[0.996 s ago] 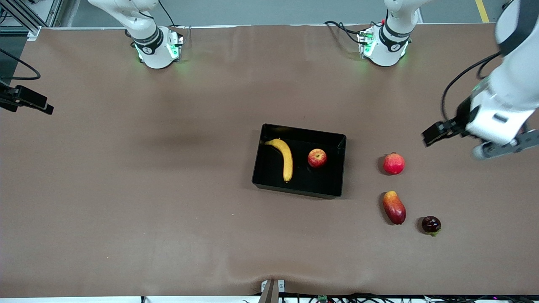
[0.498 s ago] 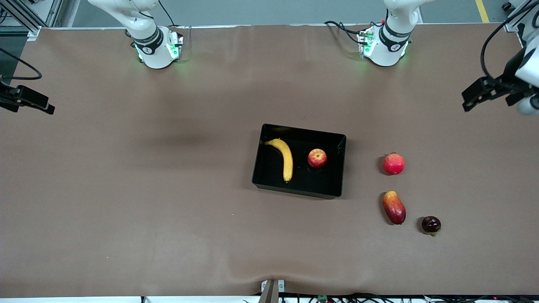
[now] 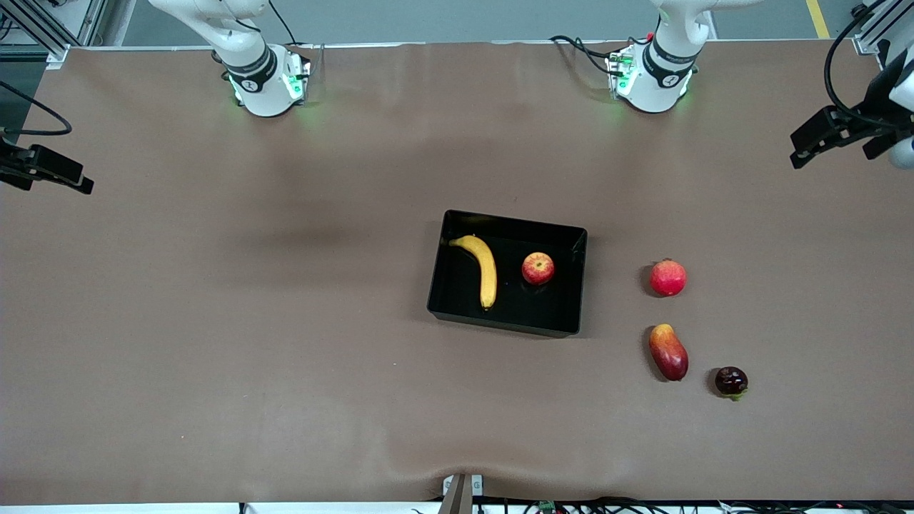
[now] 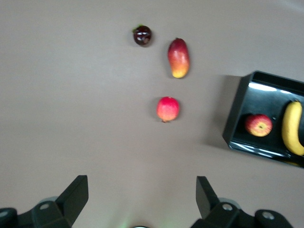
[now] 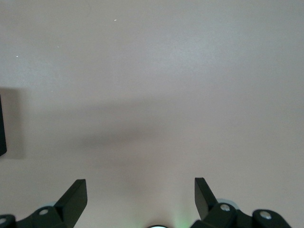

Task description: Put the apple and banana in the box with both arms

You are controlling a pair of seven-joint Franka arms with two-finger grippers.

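— Jaws? Both spread wide, empty: left gripper (image 4: 142,202), right gripper (image 5: 141,199), each over bare table (image 3: 214,321).
— Fruit?
— Banana (image 3: 483,267) and apple (image 3: 538,268) lie apart inside the box (image 3: 500,321); the right arm seems idle.

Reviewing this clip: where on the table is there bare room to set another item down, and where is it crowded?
Bare cloth runs from the box toward the right arm's end, and along the table edge nearest the front camera. Crowded: the box holds the banana and apple; the round red fruit, mango and dark fruit cluster toward the left arm's end.
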